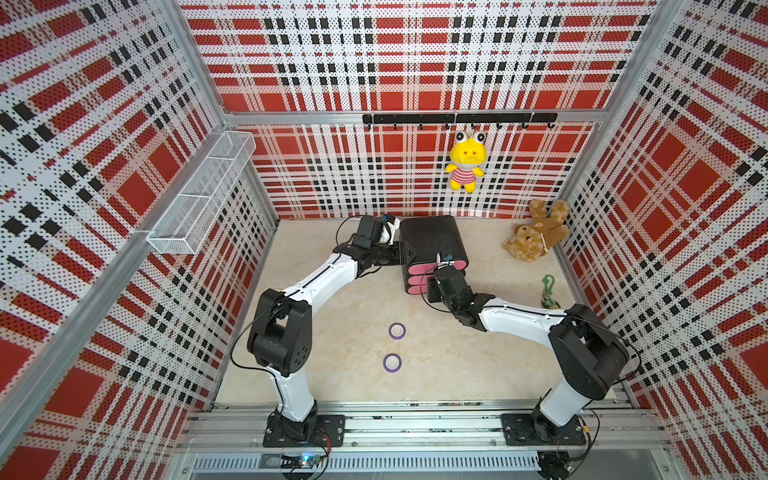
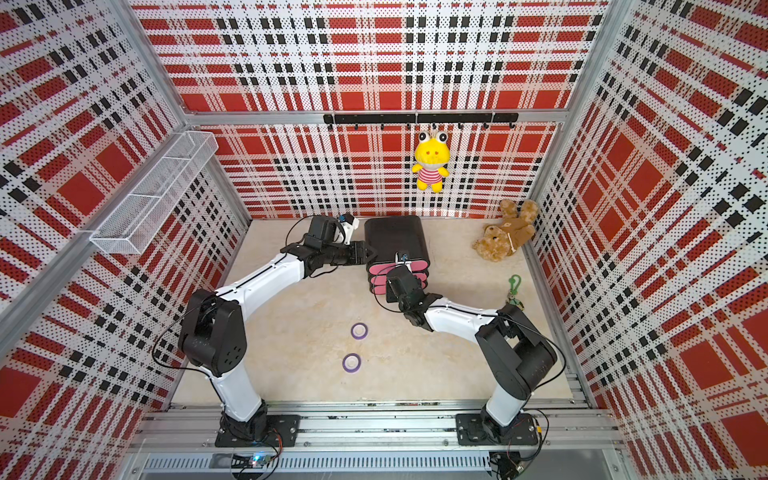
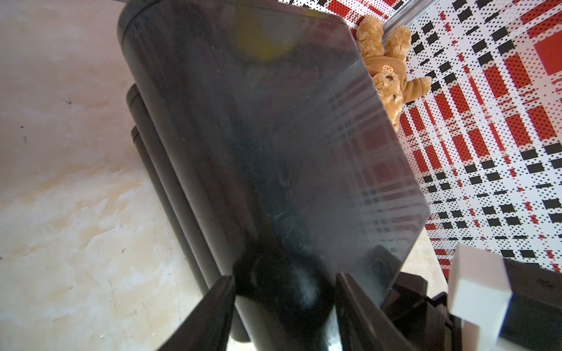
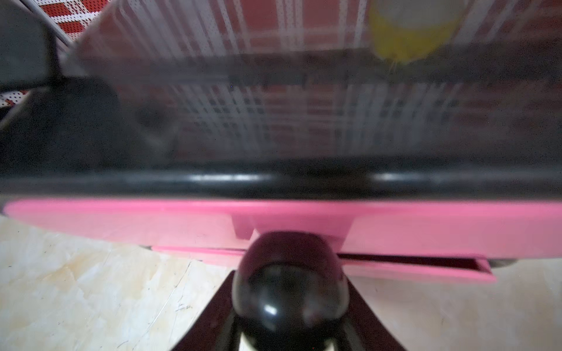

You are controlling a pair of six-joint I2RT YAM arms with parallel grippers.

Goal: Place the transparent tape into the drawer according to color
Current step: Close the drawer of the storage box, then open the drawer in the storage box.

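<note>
On the beige table (image 1: pixel 332 374) we find the black drawer unit (image 1: pixel 432 237) toward 12 o'clock. Only the right wrist view shows its top pink drawer front (image 4: pixel 425 225) close up (blurred). The left gripper (image 1: pixel 409 253) straddles the unit's 9 o'clock edge, and the right gripper (image 1: pixel 446 266) sits at its 6 o'clock face. We cannot tell whether either grips. Only the top views show the tape: the far purple roll (image 1: pixel 397 331) and the near purple roll (image 1: pixel 392 363) lie flat toward 6 o'clock, well apart from the unit. Both are thin purple rings with pale centres.
</note>
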